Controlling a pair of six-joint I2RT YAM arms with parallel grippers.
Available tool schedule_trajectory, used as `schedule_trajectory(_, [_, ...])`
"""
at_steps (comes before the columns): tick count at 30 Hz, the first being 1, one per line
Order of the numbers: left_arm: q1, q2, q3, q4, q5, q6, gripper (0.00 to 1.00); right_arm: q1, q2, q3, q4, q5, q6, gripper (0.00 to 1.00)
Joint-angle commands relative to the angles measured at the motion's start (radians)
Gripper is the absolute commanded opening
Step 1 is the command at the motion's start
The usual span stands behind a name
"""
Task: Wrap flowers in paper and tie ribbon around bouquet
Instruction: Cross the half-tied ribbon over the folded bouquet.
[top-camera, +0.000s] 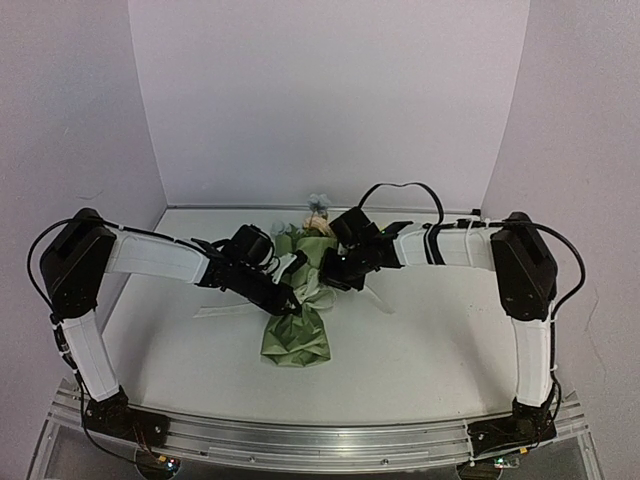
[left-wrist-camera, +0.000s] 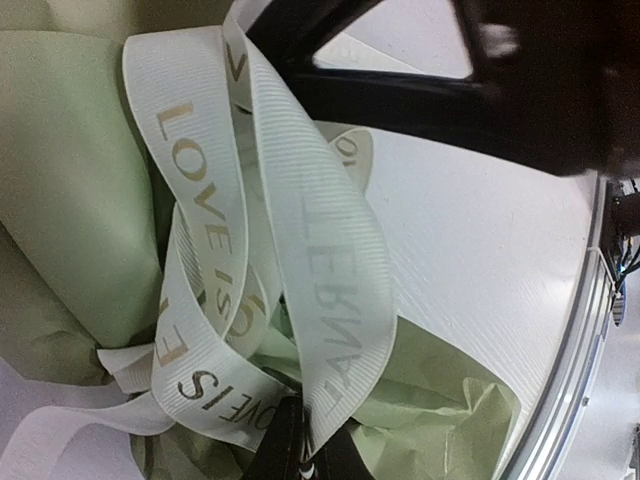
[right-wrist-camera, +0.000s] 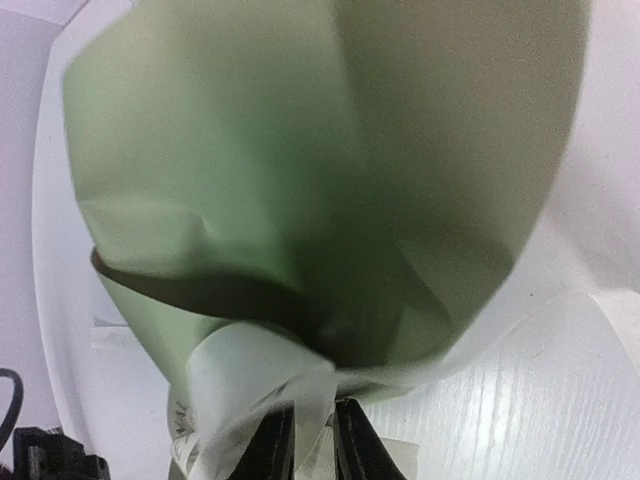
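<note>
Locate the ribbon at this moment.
Top view, centre: the ribbon loops round the bouquet at its waist, tails trailing left and right across the table.

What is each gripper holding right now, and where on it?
The left gripper pinches a ribbon strand beside the bouquet. The right gripper has ribbon between its jaws; whether it grips cannot be told.

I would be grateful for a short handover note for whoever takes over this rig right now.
Left end effector: shut on the ribbon.
Right end effector: jaws narrowly apart, ribbon between them; grip unclear.
Bouquet: lying on the table, flowers at its far end.
Done: flowers wrapped in the paper; ribbon in loose loops against it.
Left: finish the tie; no finished knot shows.
</note>
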Motion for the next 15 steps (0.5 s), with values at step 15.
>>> schedule_trajectory(15, [-0.001, 0.031, 0.082, -0.043, -0.037, 0.02, 0.06, 0.014, -0.124, -0.028, 0.012, 0.0, -0.024, 0.52])
